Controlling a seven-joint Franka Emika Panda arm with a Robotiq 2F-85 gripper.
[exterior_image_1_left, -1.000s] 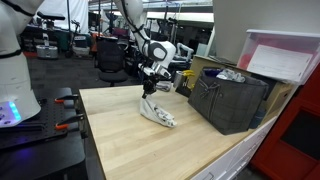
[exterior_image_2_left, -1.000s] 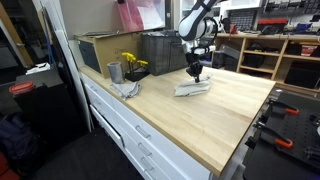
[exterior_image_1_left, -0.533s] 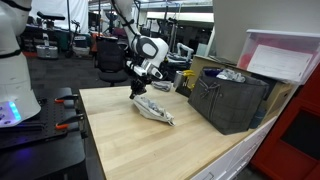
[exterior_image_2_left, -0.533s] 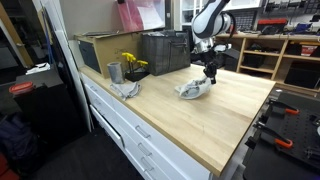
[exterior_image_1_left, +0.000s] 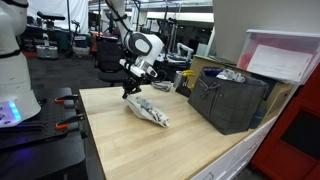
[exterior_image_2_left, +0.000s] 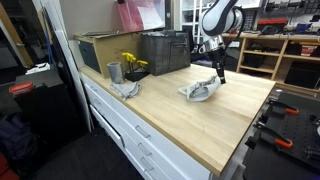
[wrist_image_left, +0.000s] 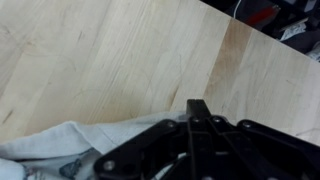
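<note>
- Tool state: the black Robotiq gripper (exterior_image_1_left: 128, 92) has its jaws fully together, pinched on one edge of the pale grey crumpled cloth (exterior_image_1_left: 150, 111). The wrist view shows the cloth (wrist_image_left: 50, 145) bunched directly beneath the fingers (wrist_image_left: 196, 115).
- Cloth position: it lies on the light wooden bench top (exterior_image_1_left: 120, 145). The pinched end is raised and the rest trails on the wood. In an exterior view the cloth (exterior_image_2_left: 200, 92) is well apart from the dark grey fabric basket (exterior_image_2_left: 165, 50).
- Risk, slip: you appear to hold only a thin margin of cloth. A sharp pull or a fast lift could draw it out of the jaws.
- Risk, scrape: the fingertips hang well above the wood. Only a large downward drift could press them onto the bench top.
- Risk, overrun: the gripper (exterior_image_2_left: 219, 80) stands near one bench edge. Travel outward from here could let the trailing end slide off.
- Risk, bunching: the cloth is folded on itself, so friction against the wood may roll it tighter as you drag it.
</note>
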